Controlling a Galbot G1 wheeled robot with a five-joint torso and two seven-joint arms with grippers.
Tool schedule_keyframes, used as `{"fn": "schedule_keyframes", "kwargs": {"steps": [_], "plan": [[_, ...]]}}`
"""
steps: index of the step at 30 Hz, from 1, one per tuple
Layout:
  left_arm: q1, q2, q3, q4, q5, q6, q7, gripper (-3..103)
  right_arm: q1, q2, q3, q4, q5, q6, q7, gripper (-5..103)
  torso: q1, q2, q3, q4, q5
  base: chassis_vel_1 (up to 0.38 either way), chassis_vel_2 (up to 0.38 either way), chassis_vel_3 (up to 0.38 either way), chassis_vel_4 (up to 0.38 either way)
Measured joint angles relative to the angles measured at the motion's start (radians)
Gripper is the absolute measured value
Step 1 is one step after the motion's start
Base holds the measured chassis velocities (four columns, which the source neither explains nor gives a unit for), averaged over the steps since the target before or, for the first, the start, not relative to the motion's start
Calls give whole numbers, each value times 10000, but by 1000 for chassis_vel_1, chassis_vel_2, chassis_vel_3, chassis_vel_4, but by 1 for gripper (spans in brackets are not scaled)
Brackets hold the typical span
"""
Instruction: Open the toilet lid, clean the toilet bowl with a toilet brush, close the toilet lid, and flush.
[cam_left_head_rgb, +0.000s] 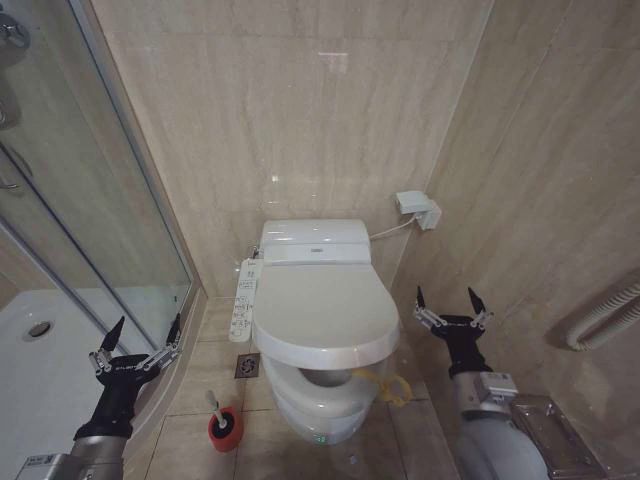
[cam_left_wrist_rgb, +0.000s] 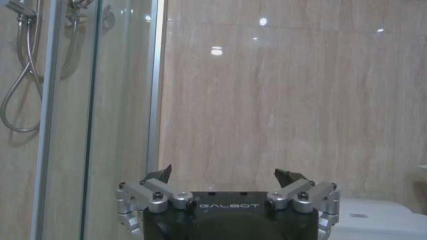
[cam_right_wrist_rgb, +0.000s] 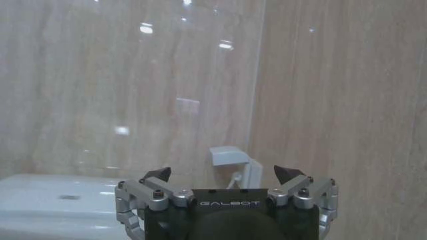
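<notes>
Your toilet lid (cam_left_head_rgb: 322, 312), glossy white, is partly lowered over the toilet bowl (cam_left_head_rgb: 312, 398), a yellow strap (cam_left_head_rgb: 385, 384) hanging at its front right edge. Toilet brush (cam_left_head_rgb: 222, 420) stands in its red holder on the floor left of the bowl. Left gripper (cam_left_head_rgb: 140, 340) and right gripper (cam_left_head_rgb: 451, 301) flank the toilet, jaws spread, holding nothing.

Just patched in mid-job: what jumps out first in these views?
The toilet lid is partly lowered over the toilet bowl against the back wall, a yellow strap hanging at its front edge. The toilet brush stands in its red holder on the floor left of the bowl. The left gripper and right gripper flank the toilet, open and empty.
</notes>
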Motion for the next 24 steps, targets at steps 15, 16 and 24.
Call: {"fn": "schedule_keyframes", "kwargs": {"steps": [15,16,24], "plan": [[0,0,0,0,0,0,0,100,188,-63,-97,231,74,-178,-530,100,1,0,0,2,1,0,0,0,0],[0,0,0,0,0,0,0,100,187,-97,-85,249,101,-197,-530,100,1,0,1,2,1,0,0,0,0],[0,0,0,0,0,0,0,100,105,-107,-82,421,221,-396,-500,100,1,0,1,1,2,0,0,0,0]]}}
